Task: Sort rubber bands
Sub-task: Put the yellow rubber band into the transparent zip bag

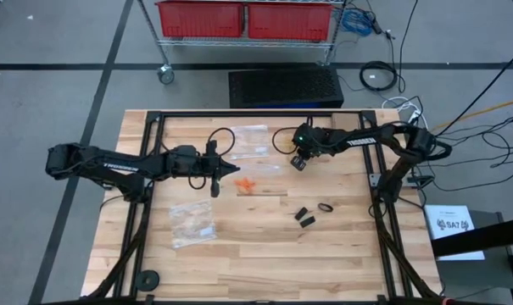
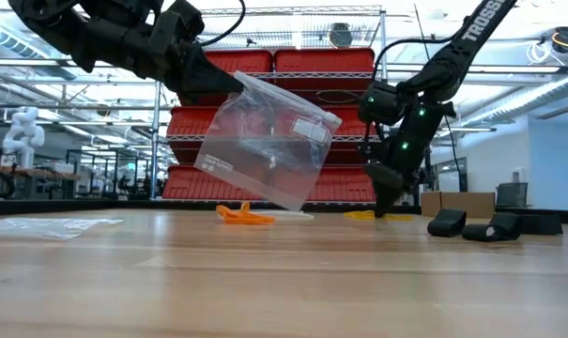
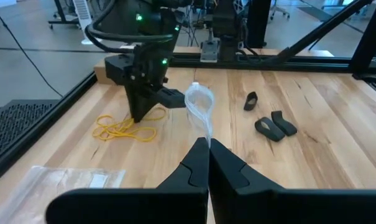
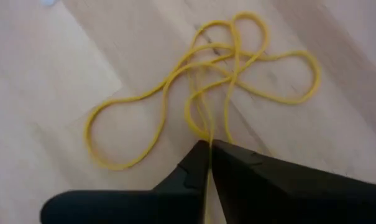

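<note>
Bagging of the yellow rubber bands is in hand.

A clear zip bag (image 2: 265,141) is held aloft in the closed left gripper (image 3: 207,146). The yellow rubber bands (image 4: 203,93) lie on the table (image 1: 239,254), pinched by the shut right gripper (image 4: 209,144), apparently. Orange bands (image 1: 247,184) and black bands (image 1: 311,214) lie apart. Next, a lift toward the bag's mouth is called for.

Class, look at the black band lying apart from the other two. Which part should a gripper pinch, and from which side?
Pinch one wall of the lone black band, coming straight down. Its opening faces up, so one finger likely fits inside, one outside. The other two black bands lie clear of it. The left gripper holds the bag, the right gripper the yellow bands.
</note>
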### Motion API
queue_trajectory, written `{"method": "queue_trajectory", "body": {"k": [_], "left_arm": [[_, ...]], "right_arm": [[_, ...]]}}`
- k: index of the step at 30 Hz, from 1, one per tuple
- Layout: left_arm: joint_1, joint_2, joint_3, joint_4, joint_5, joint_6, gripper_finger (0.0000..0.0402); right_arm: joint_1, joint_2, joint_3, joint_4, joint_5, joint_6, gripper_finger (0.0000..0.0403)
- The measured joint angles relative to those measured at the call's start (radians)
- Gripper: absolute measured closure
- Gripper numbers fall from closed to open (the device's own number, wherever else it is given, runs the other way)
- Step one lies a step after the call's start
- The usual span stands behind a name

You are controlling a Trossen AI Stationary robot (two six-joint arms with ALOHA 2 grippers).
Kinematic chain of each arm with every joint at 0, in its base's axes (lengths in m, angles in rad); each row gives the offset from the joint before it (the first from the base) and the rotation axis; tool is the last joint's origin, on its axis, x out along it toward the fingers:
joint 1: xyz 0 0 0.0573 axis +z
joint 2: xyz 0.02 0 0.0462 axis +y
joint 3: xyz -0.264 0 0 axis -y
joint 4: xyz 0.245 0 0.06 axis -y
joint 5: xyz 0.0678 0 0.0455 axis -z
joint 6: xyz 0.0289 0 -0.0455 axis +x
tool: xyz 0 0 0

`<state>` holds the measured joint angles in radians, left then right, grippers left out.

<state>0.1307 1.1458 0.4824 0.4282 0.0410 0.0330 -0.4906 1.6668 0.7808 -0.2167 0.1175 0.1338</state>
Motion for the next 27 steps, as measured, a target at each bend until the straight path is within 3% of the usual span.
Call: {"method": "queue_trajectory", "body": {"k": [10,27], "left_arm": [[0.000,0.000,0.000,0.000,-0.001,0.003,0.0402],[0.000,0.000,0.000,0.000,-0.001,0.006,0.0402]], "right_arm": [[0.021,-0.187,0.049,-0.154,-0.009,0.009,0.0401],[0.035,-0.335,0.355,-0.546,-0.013,-0.076,0.0401]]}}
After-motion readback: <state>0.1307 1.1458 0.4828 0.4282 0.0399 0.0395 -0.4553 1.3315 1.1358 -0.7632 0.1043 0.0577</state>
